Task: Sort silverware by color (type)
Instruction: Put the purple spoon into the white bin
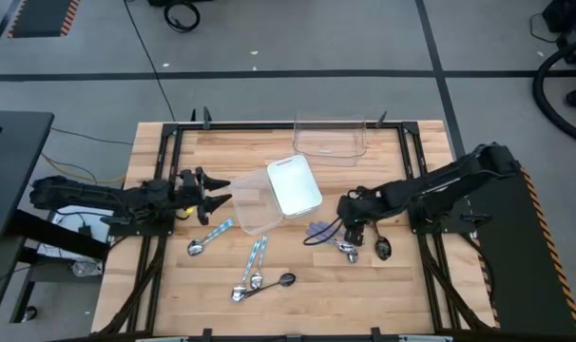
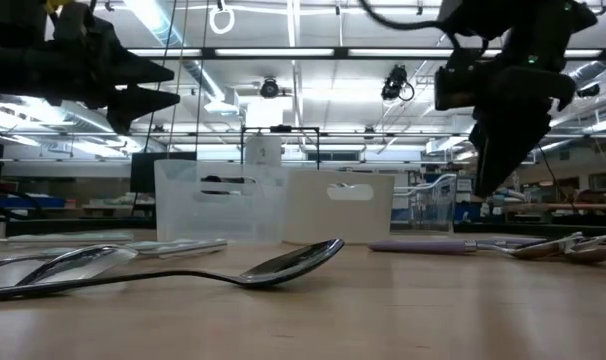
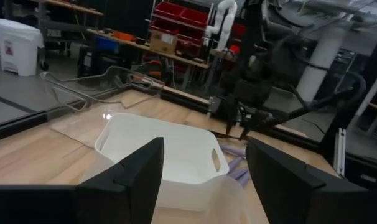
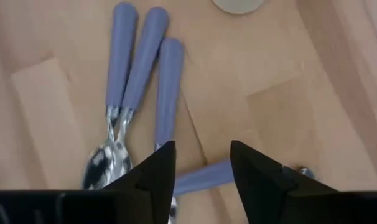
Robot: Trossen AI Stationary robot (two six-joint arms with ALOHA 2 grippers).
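Our two dark arms over the wooden table

We see the left arm (image 1: pixel 98 198) and right arm (image 1: pixel 440 185) both built of black, matte, rounded segments with thin black cables along them. The left gripper (image 1: pixel 212 198) ends in two pointed black fingers (image 3: pixel 135 177) with flat angular faces; the right gripper (image 1: pixel 356 228) has the same wedge-shaped black fingers (image 4: pixel 154 171).

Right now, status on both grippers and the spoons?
Left gripper open beside the white bin. Right gripper open above the purple spoons, nothing held. Path clear.
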